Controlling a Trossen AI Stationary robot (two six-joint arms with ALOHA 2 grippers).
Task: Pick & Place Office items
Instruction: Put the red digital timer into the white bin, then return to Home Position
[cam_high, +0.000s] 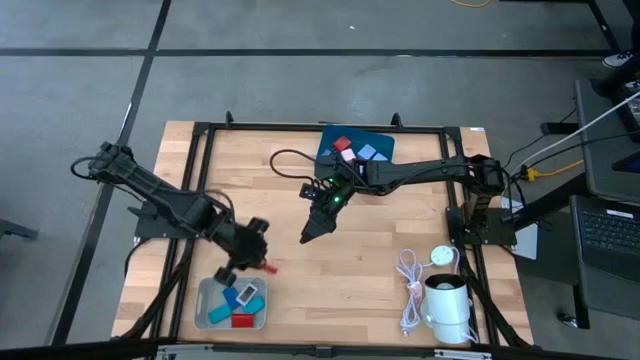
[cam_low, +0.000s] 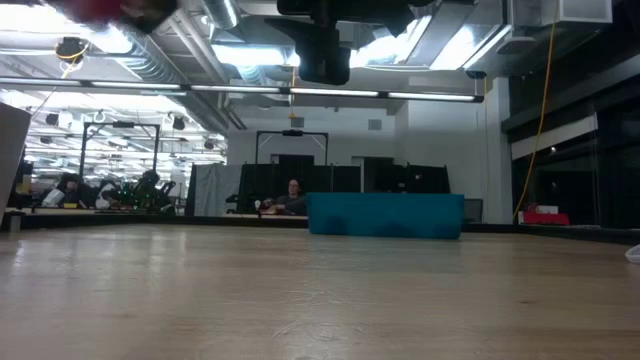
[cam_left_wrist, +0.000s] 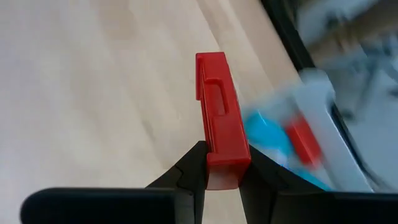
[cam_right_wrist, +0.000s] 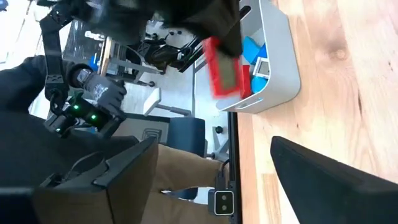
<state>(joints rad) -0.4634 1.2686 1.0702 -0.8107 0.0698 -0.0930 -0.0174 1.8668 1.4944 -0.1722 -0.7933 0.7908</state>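
Gripping a red rectangular piece (cam_left_wrist: 219, 118) by one short end, the left gripper (cam_left_wrist: 222, 171) hangs above the wooden table (cam_high: 380, 260) just beyond the far rim of the grey tray (cam_high: 205, 300) at the near left. In the left wrist view the two dark fingers (cam_left_wrist: 193, 165) are closed on the piece's lower end, and its long axis runs straight out from the fingertips, away from the wrist, with a recessed slot showing on its broad face. From above, the piece (cam_high: 268, 266) shows as a small red sliver sticking out to the right of the gripper (cam_high: 255, 262). The tray already contains blue pieces (cam_high: 245, 295) and a red one (cam_high: 241, 320).

The right arm reaches from the right side toward the table's middle, its gripper (cam_high: 312, 232) pointing down and to the near left over bare wood. Its dark fingers (cam_right_wrist: 336, 180) stand apart with nothing between them. At the far edge sits a blue tray (cam_high: 330, 150) holding more pieces in red (cam_high: 342, 143), pink (cam_high: 347, 155) and lavender (cam_high: 367, 152). A coiled white cable (cam_high: 410, 285) and a white cylindrical device (cam_high: 447, 300) lie at the near right.
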